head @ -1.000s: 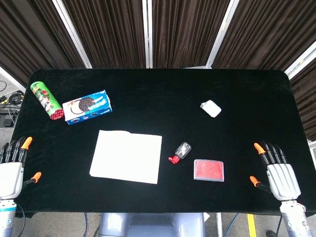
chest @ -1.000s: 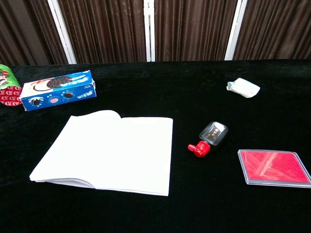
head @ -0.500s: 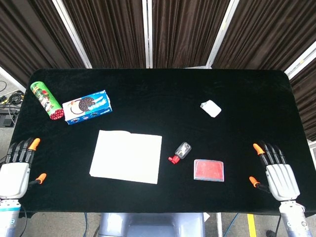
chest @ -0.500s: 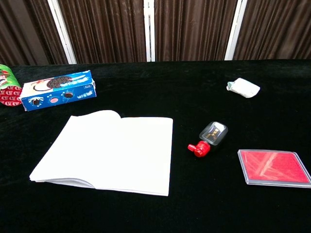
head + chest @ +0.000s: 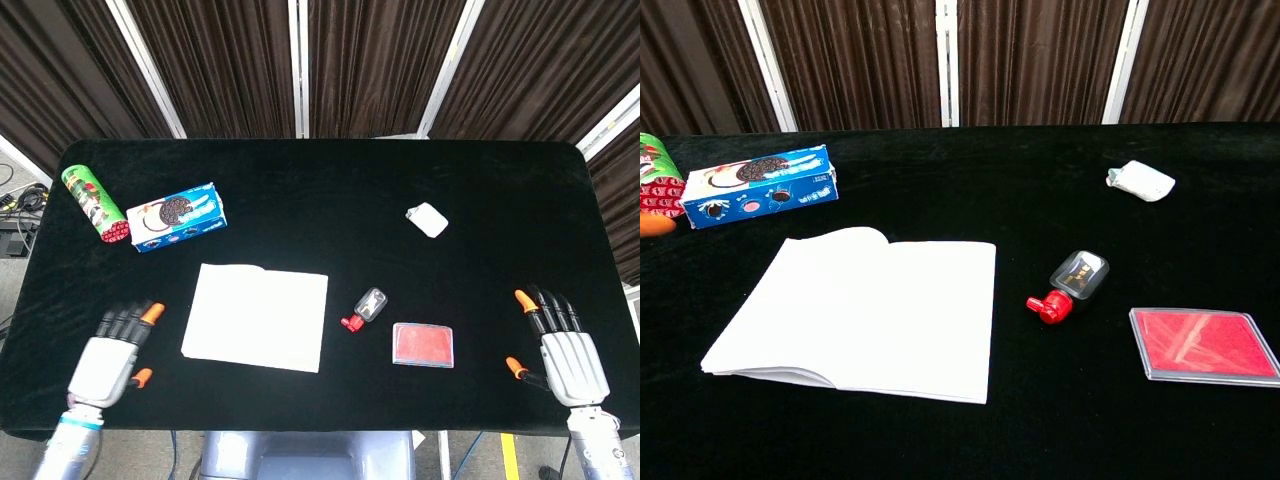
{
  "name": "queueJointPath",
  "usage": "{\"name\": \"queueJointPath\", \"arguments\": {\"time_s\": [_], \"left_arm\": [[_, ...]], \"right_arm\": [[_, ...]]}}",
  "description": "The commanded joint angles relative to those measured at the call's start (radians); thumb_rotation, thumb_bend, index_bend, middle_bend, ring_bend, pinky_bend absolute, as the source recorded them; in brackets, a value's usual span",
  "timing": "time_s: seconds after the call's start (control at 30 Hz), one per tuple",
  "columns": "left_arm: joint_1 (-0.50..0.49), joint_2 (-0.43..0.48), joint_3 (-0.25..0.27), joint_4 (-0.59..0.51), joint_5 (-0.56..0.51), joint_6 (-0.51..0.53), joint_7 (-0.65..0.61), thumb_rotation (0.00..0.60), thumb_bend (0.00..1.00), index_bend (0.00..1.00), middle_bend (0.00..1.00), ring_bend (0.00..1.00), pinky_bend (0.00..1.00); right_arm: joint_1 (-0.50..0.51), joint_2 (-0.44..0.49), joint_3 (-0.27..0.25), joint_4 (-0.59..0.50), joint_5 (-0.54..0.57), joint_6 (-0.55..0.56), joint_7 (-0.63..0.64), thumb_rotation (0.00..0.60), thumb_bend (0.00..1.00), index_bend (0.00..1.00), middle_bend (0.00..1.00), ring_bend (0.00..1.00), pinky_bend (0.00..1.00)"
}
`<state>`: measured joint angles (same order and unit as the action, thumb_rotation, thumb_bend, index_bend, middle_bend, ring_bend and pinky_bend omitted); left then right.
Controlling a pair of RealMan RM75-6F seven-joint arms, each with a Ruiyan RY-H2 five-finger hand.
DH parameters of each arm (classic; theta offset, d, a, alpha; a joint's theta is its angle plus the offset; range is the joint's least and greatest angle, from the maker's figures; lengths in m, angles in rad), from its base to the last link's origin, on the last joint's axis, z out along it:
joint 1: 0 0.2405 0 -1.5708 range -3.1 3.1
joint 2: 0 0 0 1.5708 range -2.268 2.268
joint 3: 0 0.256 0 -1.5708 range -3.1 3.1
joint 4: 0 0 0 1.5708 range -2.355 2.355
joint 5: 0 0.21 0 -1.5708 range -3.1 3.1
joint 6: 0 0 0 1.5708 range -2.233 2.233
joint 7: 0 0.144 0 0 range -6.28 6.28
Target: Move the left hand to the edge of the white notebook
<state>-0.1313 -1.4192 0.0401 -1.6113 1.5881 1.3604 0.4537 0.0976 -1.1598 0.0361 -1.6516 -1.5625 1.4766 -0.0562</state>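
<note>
The white notebook point(image 5: 257, 316) lies flat on the black table, left of centre; in the chest view the notebook point(image 5: 865, 310) fills the lower left. My left hand point(image 5: 108, 356) is over the table's front left, open, fingers apart and pointing away from me, a short gap left of the notebook's left edge. One orange fingertip point(image 5: 654, 226) of it shows at the chest view's left border. My right hand point(image 5: 568, 356) hovers open at the front right, holding nothing.
A green snack can point(image 5: 96, 205) and a blue cookie box point(image 5: 178, 217) lie at the back left. A small red-capped bottle point(image 5: 364, 309), a red card case point(image 5: 423, 344) and a white pouch point(image 5: 427, 219) lie right of the notebook.
My left hand has moved rightward from the table's left border toward the notebook's left edge. The right hand has stayed nearly still.
</note>
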Motion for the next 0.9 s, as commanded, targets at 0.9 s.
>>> {"name": "queueJointPath", "arguments": {"time_s": [0.9], "left_arm": [[-0.128,-0.292,-0.047,0.235,-0.099,-0.179,0.098,0.600,0.34,0.00,0.00,0.00,0.00]], "right_arm": [[0.003,0.002,0.001,0.004,0.005,-0.008,0.025,0.600,0.08,0.00,0.00,0.00,0.00]]}}
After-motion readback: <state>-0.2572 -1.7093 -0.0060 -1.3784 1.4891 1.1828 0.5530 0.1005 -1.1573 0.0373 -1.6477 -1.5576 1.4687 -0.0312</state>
